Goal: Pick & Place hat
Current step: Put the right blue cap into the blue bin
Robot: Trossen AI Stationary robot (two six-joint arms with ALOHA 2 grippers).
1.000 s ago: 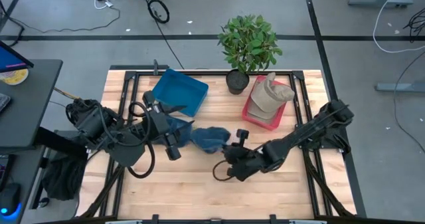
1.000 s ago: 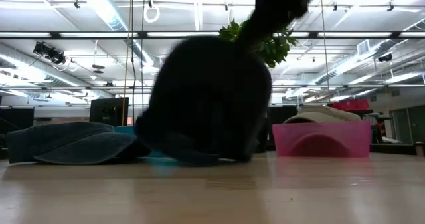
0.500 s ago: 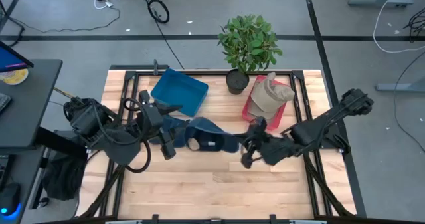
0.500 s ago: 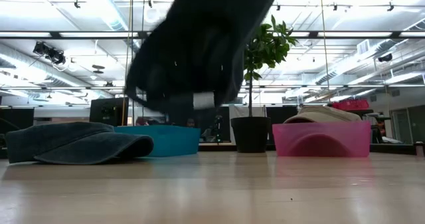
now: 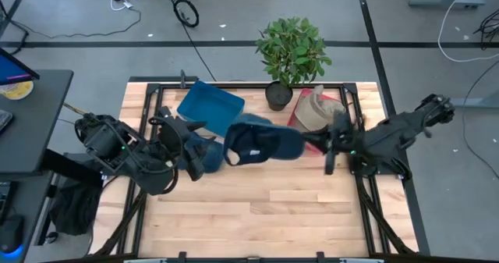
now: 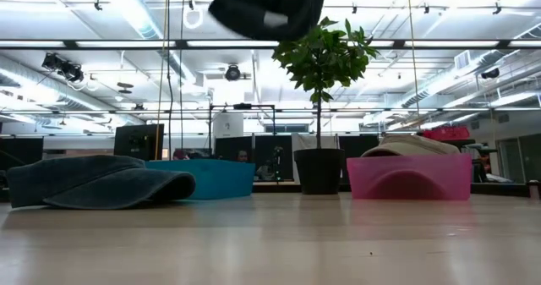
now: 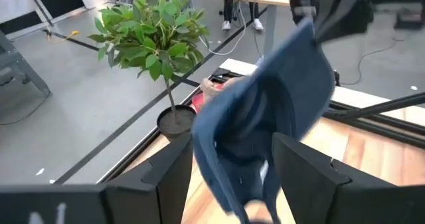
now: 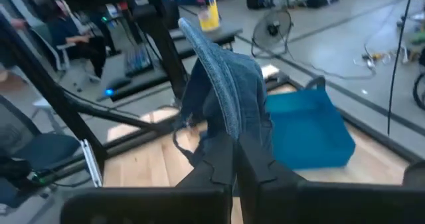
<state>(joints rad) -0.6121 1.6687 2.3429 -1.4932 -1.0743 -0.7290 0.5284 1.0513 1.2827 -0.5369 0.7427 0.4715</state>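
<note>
A blue denim hat point(image 5: 261, 142) is in the air above the table's middle, its inside with a white label facing up; it fills the top of the low view point(image 6: 266, 6). My right gripper point(image 5: 312, 144) is shut on it from the table's right. A second dark blue hat point(image 5: 210, 147) lies flat on the table at the left point(image 6: 93, 183). My left gripper point(image 5: 196, 163) hovers over that hat, open, touching nothing; in its wrist view point(image 7: 232, 184) the lifted hat point(image 7: 265, 124) shows ahead. My right gripper pinches the lifted hat's brim edge point(image 8: 224, 121) between its two shut fingers point(image 8: 222, 161). It comes about level from the table's right. The hat is lifted clear and reaches out from the fingers toward the table's left.
A blue tray point(image 5: 210, 107) sits at the far left. A pink tray point(image 5: 321, 134) with tan hats point(image 5: 312, 111) stands at the far right, just beyond my right gripper. A potted plant point(image 5: 292, 52) stands at the far edge. Bare wood lies along the near side.
My right gripper has risen from the table and drawn back toward the right and far edges, toward the pink tray, shut the whole time. The denim hat has come up with it, lifted clear from the table's middle. My left gripper has edged slightly toward the left.
</note>
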